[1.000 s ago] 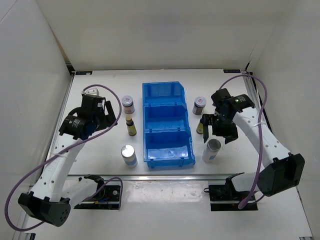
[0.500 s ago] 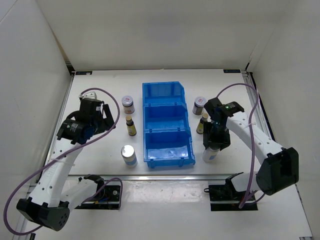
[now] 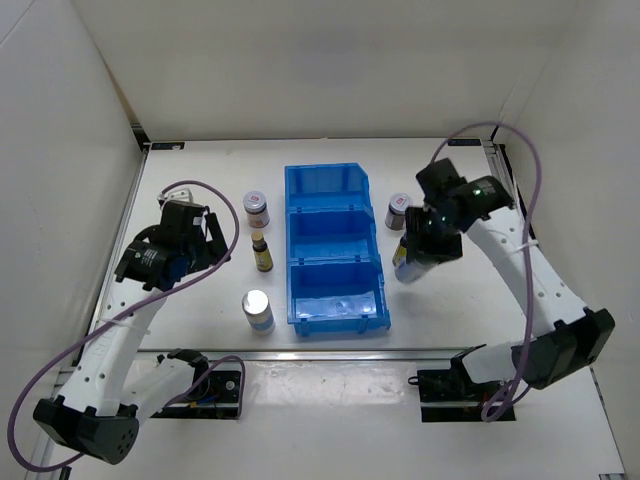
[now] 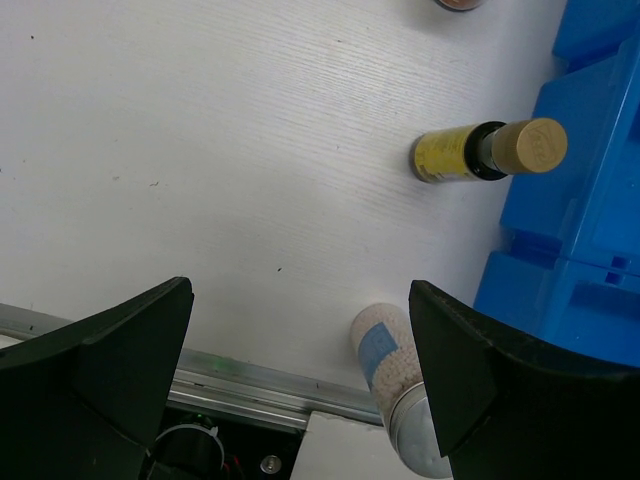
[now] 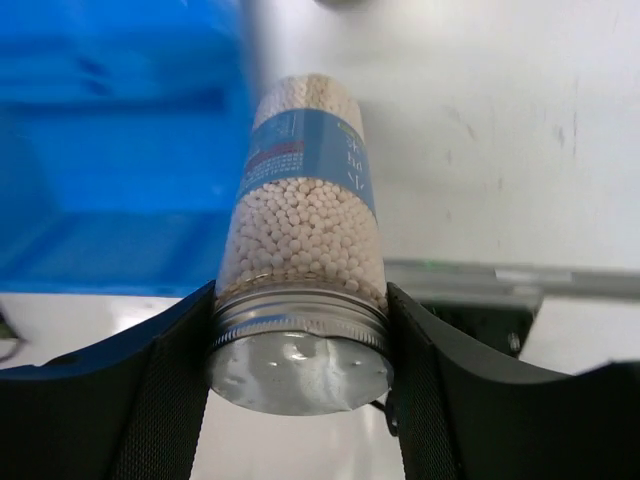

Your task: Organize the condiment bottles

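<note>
White wood-grain counter (image 4: 200,150), walled by plain white panels (image 3: 320,70). The right gripper (image 5: 300,345) grips a tall silver-topped pellet-filled cylinder (image 5: 305,200); the left gripper (image 4: 300,300) hangs spread.

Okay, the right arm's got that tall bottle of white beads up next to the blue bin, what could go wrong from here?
The jaws of the right gripper clamp the tall bottle only around its metal lid end, so the long body could tilt or slip out in transit. It hangs close beside the blue bin and might clip the wall going in. The squat jar stands close by the gripper and could get knocked.
</note>
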Robot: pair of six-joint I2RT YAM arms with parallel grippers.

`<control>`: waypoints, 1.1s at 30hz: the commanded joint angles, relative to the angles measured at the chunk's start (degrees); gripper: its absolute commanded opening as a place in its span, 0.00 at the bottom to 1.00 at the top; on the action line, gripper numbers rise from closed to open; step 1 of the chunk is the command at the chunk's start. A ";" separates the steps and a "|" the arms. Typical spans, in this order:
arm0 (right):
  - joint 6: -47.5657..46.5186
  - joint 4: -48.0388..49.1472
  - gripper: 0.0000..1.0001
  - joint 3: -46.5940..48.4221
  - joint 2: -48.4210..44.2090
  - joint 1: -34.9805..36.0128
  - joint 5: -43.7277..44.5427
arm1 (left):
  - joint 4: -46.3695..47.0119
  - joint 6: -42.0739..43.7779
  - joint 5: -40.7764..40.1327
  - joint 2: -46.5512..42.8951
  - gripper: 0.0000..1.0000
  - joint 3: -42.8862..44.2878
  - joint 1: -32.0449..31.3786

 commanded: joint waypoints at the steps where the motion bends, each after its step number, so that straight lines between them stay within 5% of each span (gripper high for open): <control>1: -2.99 -4.14 0.01 10.93 0.90 0.96 -1.18 | -0.10 -0.49 -1.34 -1.15 1.00 -0.53 -0.24; 8: -3.00 -2.84 0.00 22.55 10.92 10.36 -3.12 | -0.63 1.61 -1.87 -1.15 1.00 1.49 -0.76; 16: 0.25 2.08 0.00 15.27 13.30 17.92 -4.35 | -8.17 0.92 0.15 1.31 1.00 8.96 -1.29; 33: -0.45 -1.78 0.00 17.90 11.28 18.54 -6.55 | -11.44 -1.72 1.21 -0.88 1.00 10.02 -1.29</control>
